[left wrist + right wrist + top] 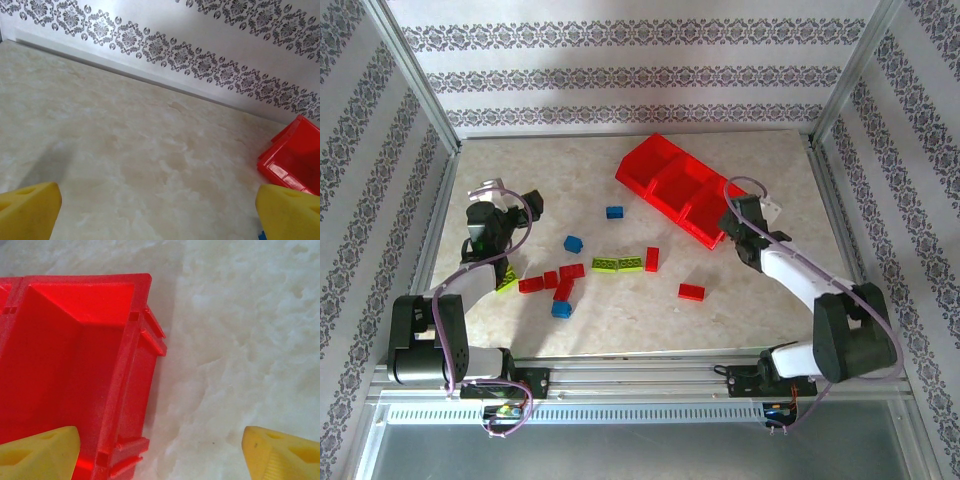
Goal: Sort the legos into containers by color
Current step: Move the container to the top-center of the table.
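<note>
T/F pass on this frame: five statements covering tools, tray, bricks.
1. The left tool is open and empty. True.
2. The right tool grips a brick. False: it is open, fingers either side of a wall of the red tray.
3. Two lime green plates lie end to end. True.
4. The tray sits near left. False: far, right of centre.
5. All blues are sorted. False: three blue bricks lie on the table.

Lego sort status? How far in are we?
Done: nothing that shows. The tray compartments look empty.
In hand: nothing. The right jaws stand open astride the tray's end wall, and the left jaws are open over bare table.
Left: every brick, including the red cluster, green plates and blue bricks, all loose on the table.
</note>
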Robot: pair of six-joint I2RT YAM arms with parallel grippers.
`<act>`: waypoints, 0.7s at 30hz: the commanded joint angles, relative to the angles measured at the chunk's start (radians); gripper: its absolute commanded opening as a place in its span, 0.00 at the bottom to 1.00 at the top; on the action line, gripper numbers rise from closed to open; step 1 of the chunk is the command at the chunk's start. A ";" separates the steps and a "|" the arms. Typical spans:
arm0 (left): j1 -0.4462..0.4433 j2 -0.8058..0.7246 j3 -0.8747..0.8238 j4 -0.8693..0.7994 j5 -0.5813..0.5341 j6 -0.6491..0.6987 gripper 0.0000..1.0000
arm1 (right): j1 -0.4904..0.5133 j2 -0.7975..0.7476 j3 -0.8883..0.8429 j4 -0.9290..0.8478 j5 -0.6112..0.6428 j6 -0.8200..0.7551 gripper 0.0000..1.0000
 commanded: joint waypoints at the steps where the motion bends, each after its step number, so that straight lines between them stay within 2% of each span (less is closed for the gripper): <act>1: -0.011 0.006 0.029 -0.030 0.013 -0.029 1.00 | 0.003 0.061 0.059 -0.012 -0.010 0.039 0.81; 14: -0.012 0.005 0.026 -0.033 0.018 -0.040 1.00 | -0.004 0.258 0.214 -0.024 -0.070 -0.032 0.55; 21: -0.012 -0.002 0.028 -0.041 0.025 -0.042 1.00 | -0.054 0.325 0.284 -0.042 -0.141 -0.095 0.40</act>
